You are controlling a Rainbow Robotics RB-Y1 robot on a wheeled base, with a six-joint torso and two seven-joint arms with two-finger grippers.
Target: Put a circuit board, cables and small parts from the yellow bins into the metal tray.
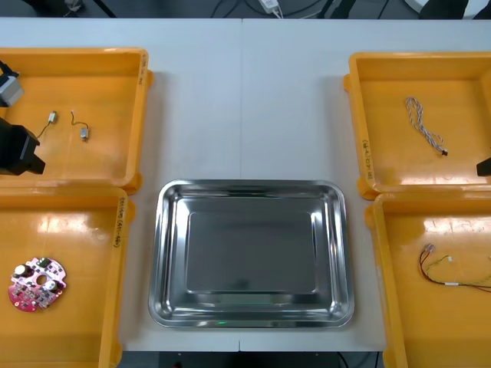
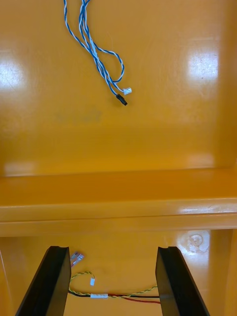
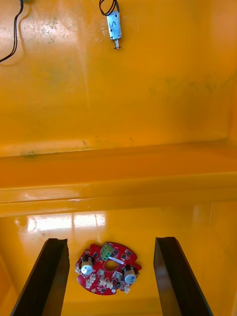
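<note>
The bare, shiny metal tray (image 1: 252, 257) lies at the table's middle with nothing in it. A round red circuit board (image 1: 36, 286) rests in the near-left yellow bin (image 1: 80, 238). My left gripper (image 1: 17, 151) hovers at the table's left edge; in its wrist view it (image 3: 110, 276) stands open above the bin, the circuit board (image 3: 108, 269) showing between its fingers. My right gripper (image 1: 485, 165) is at the right edge; it (image 2: 112, 284) is open above the red and yellow cable (image 2: 116, 293). A twisted blue and white cable (image 1: 424, 126) lies in the far-right bin (image 1: 399, 73).
Two small metal parts (image 1: 52, 117) (image 1: 84, 133) with black leads lie in the far-left bin (image 1: 115, 77). The red and yellow cable (image 1: 445, 274) sits in the near-right bin (image 1: 414, 322). Bin walls divide the far and near bins on each side. Bare table surrounds the tray.
</note>
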